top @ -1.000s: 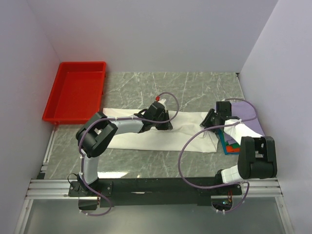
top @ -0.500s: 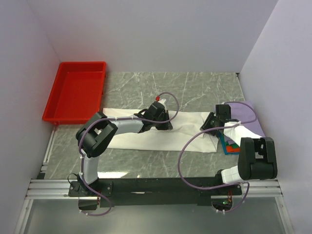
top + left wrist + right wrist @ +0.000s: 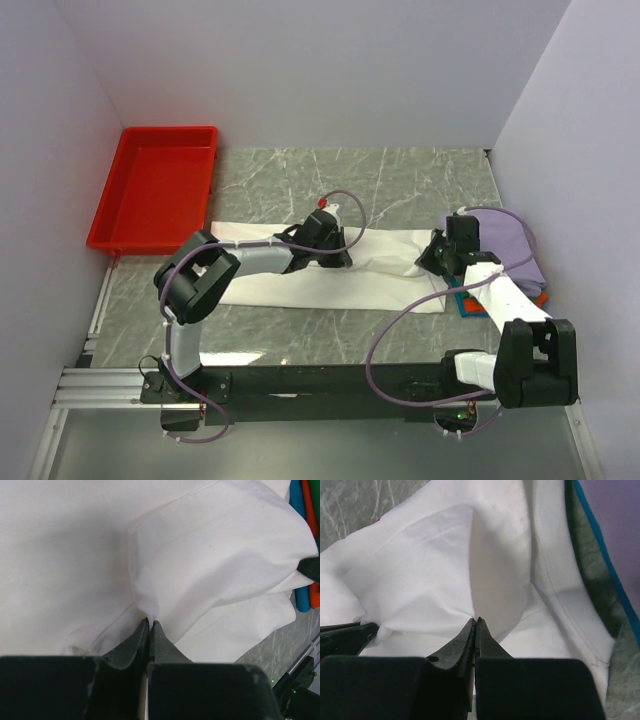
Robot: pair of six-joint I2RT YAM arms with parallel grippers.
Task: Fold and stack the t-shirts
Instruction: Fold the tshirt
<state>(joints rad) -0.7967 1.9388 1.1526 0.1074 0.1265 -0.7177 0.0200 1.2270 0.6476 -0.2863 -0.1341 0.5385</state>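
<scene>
A large white t-shirt (image 3: 300, 280) lies spread across the middle of the marble table, plain side up; no red print shows. My left gripper (image 3: 336, 256) is shut on a pinch of its cloth near the middle (image 3: 150, 621). My right gripper (image 3: 436, 256) is shut on a fold at the shirt's right end (image 3: 476, 620). A stack of folded shirts stands at the right, a lavender one (image 3: 510, 245) on top, with teal (image 3: 462, 303) and orange edges below. In the left wrist view the teal (image 3: 296, 500) and orange (image 3: 306, 505) edges show at top right.
A red plastic tray (image 3: 155, 195) sits at the back left. White walls close in the left, back and right sides. The left gripper's dark fingertip (image 3: 345, 632) shows at the left edge of the right wrist view.
My right gripper closed on the white shirt's right end and rose slightly. The left gripper has stayed in place.
</scene>
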